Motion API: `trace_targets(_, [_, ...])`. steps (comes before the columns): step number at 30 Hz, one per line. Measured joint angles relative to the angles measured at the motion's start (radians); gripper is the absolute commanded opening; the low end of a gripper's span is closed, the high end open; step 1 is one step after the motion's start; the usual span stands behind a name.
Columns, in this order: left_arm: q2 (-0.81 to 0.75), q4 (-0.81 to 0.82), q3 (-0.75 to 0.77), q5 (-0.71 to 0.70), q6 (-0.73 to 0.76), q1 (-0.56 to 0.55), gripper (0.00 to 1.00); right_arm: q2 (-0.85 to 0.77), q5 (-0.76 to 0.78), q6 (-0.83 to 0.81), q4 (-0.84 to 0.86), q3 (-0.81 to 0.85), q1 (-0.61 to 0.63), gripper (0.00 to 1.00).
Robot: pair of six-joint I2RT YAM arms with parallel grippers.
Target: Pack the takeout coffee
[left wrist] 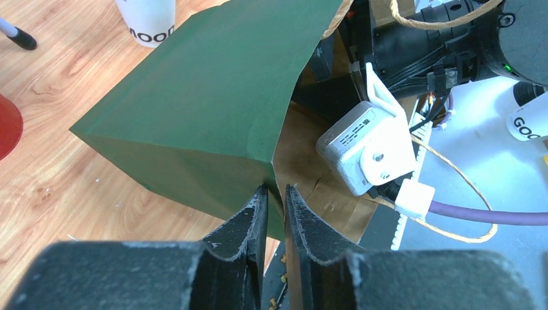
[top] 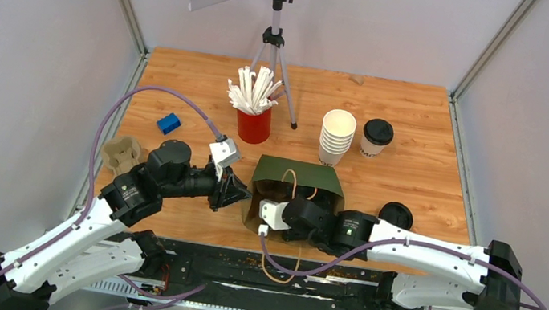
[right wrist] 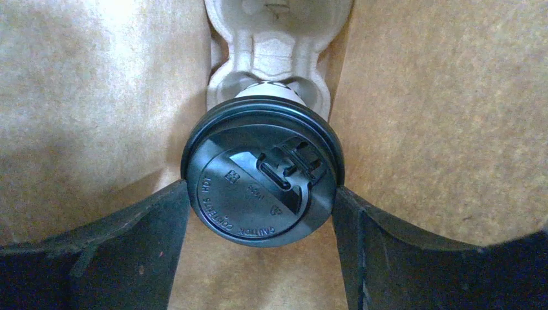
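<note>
Only the right wrist view shows the black-lidded white takeout coffee (right wrist: 262, 171), clamped by right fingers (right wrist: 148, 226); left fingers (left wrist: 249, 226) pinch the green bag (left wrist: 213, 97).

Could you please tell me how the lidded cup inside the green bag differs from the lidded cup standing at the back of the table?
The bagged cup is held over a pulp carrier inside the green bag, while the table cup stands on bare wood beside the stack of cups. The right gripper grips the bagged cup's lid; nothing touches the table cup. Both are white cups with black lids.
</note>
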Motion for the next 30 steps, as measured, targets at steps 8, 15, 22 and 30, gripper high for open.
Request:
trace_targets(8, [0.003, 0.0, 0.0, 0.003, -0.003, 0.0, 0.21, -0.002, -0.002, -0.018, 0.049, -0.033, -0.021, 0.61])
trace_targets(15, [0.013, 0.0, 0.0, 0.006, -0.006, 0.0, 0.21, -0.025, -0.009, -0.036, 0.087, -0.08, -0.052, 0.61])
trace_targets(22, [0.016, 0.0, 0.0, 0.006, -0.006, 0.0, 0.21, -0.027, -0.023, -0.043, 0.106, -0.082, -0.072, 0.62])
trace_targets(30, [0.029, 0.0, 0.0, 0.006, -0.007, 0.0, 0.21, -0.025, -0.037, -0.05, 0.125, -0.089, -0.096, 0.62])
